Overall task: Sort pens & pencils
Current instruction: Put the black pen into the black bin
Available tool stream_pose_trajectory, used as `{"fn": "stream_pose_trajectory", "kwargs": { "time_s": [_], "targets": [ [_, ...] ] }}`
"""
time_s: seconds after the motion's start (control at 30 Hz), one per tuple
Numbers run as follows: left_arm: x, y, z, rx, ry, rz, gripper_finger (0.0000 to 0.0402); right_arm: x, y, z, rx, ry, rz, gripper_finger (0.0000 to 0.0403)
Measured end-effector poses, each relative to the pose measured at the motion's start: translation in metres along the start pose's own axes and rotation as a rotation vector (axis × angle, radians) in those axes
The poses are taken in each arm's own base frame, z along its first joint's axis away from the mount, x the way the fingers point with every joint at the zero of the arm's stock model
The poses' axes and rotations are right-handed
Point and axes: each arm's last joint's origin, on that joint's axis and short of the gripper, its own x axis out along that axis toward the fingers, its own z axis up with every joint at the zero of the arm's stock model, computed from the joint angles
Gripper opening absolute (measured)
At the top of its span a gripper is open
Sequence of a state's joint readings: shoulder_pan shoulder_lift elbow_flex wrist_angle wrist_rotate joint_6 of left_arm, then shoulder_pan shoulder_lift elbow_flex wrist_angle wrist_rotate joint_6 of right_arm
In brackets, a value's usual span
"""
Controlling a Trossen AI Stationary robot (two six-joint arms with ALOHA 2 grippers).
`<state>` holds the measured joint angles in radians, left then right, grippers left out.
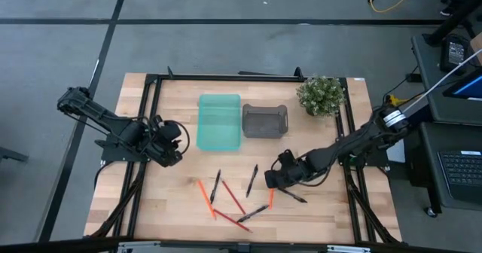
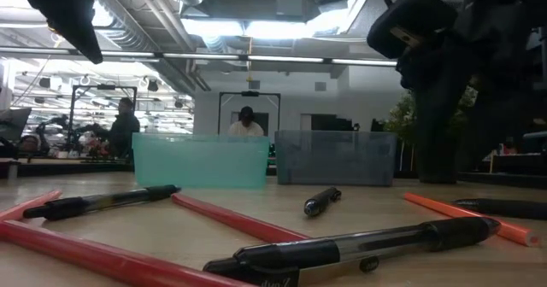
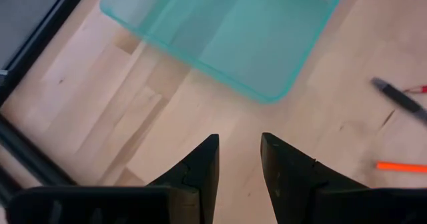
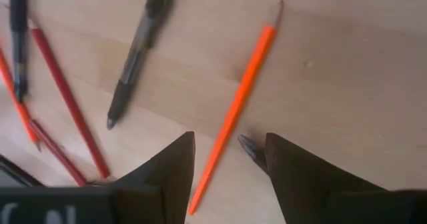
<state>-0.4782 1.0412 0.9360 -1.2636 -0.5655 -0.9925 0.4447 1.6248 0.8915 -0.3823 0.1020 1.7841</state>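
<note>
Several black pens (image 1: 251, 181) and orange and red pencils (image 1: 233, 198) lie scattered flat on the wooden table near its front edge. My right gripper (image 1: 269, 181) hovers open at the right of this scatter. In its wrist view its fingers (image 4: 230, 164) stand on either side of an orange pencil's (image 4: 241, 97) near end without touching it, and a black pen's tip (image 4: 249, 147) shows beside one finger. My left gripper (image 1: 177, 142) hangs open left of the teal bin (image 1: 219, 122), with nothing between its fingers (image 3: 239, 164).
A grey bin (image 1: 264, 121) stands right of the teal bin, and a potted plant (image 1: 321, 95) sits at the back right. Black frame rails (image 1: 151, 117) run along the table's sides and back. Bare wood lies between the bins and the scatter.
</note>
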Motion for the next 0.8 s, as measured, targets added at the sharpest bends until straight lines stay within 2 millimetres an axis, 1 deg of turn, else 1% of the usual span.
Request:
{"fn": "stream_pose_trajectory", "kwargs": {
  "time_s": [0.1,0.2,0.37,0.5,0.8],
  "targets": [
    [0.000,0.002,-0.001,0.012,0.010,0.017,0.0105,0.003,0.005,-0.002,0.018,-0.008,-0.002,0.0184],
    [0.000,0.004,-0.002,0.025,0.021,0.033,0.0105,0.007,0.015,-0.003,0.018,-0.026,0.010,0.0184],
    [0.000,0.006,-0.003,0.046,0.025,0.056,0.0105,0.010,0.028,-0.006,0.007,-0.044,-0.042,0.0184],
    [0.000,0.008,-0.004,0.059,0.027,0.078,0.0105,0.009,0.030,-0.007,-0.001,-0.061,-0.112,0.0184],
    [-0.001,0.009,-0.005,0.071,0.029,0.096,0.0105,0.014,0.028,-0.006,0.015,-0.086,-0.149,0.0184]
  ]
}}
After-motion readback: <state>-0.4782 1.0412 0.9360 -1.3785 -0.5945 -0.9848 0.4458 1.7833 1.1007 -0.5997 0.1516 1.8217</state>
